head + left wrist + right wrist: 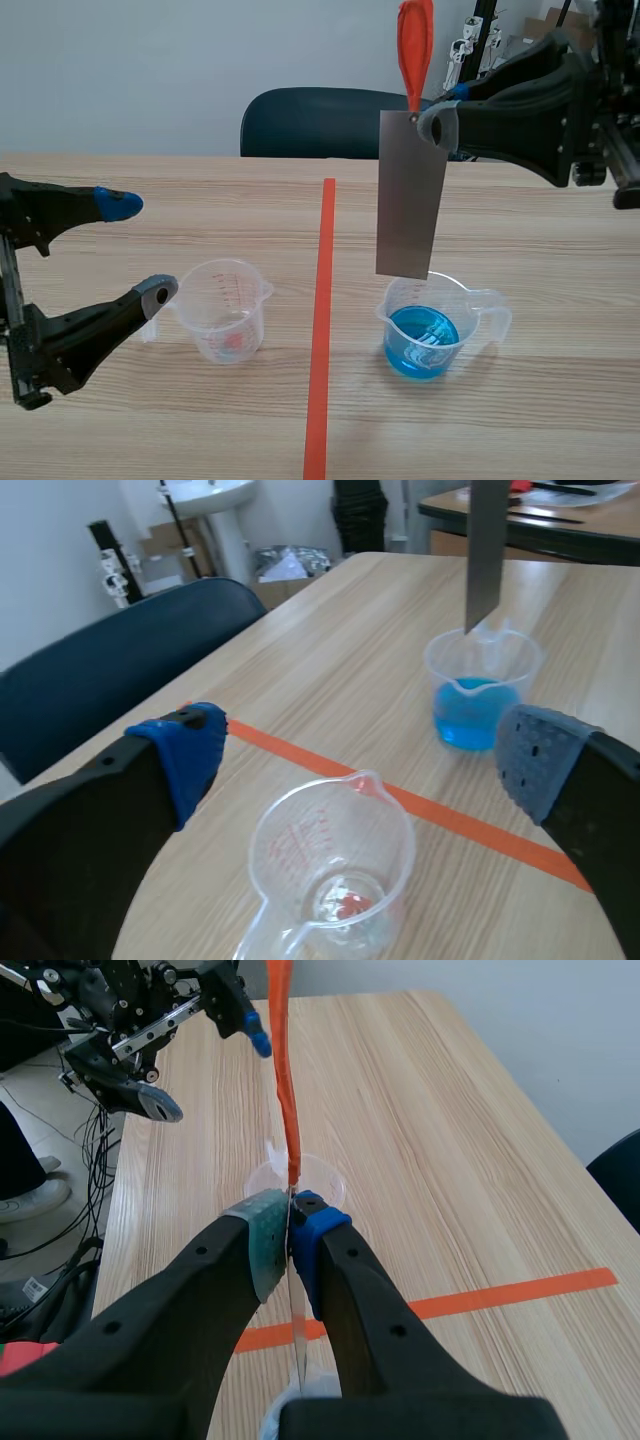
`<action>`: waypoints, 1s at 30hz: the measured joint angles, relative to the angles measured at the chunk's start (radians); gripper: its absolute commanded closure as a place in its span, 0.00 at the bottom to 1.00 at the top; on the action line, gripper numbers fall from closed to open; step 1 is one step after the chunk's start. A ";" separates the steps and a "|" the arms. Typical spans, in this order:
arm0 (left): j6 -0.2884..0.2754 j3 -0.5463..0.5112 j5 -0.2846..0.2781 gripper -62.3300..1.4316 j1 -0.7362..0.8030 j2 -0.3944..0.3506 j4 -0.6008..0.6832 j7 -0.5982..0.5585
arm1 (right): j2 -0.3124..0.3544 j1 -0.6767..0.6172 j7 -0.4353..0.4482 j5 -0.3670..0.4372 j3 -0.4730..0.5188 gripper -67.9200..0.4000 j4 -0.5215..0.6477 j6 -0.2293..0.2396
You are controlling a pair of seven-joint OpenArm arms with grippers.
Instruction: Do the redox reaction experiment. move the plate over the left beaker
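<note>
the scene view is showing the whole plate (411,195), a flat grey metal rectangle hanging straight down below the right end effector (434,120), its lower edge sitting over the right beaker (430,325) of blue liquid. the right wrist view is giving only the plate's thin edge (297,1332), with the right end effector (290,1225) pinching it tight at the top, pads pressed on both faces, and a soft orange strip (283,1080) rising above the grip. the left end effector (140,245) is gaping wide, holding nothing. its wrist view is showing the left beaker (335,865), clear ribbed plastic with red markings and a spout, standing just ahead between the spread fingers, a red trace at its bottom. the left beaker (228,308) is sitting on the wood-grain counter (540,260), well apart from the plate.
</note>
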 measured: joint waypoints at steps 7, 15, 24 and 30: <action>0.124 -0.130 0.000 0.00 0.156 0.086 0.000 0.011 | -0.069 0.000 -0.012 0.005 0.078 0.96 0.000 0.000; 0.124 -0.289 0.001 0.00 0.317 0.224 0.001 0.116 | -0.201 0.000 -0.230 0.060 0.147 0.96 0.000 0.000; 0.121 -0.451 0.003 0.00 0.446 0.355 -0.035 0.123 | -0.360 0.000 -0.470 0.122 0.267 0.96 0.000 0.000; 0.138 -0.497 0.004 0.00 0.512 0.426 -0.101 0.123 | -0.471 0.000 -0.592 0.161 0.304 0.96 0.000 0.000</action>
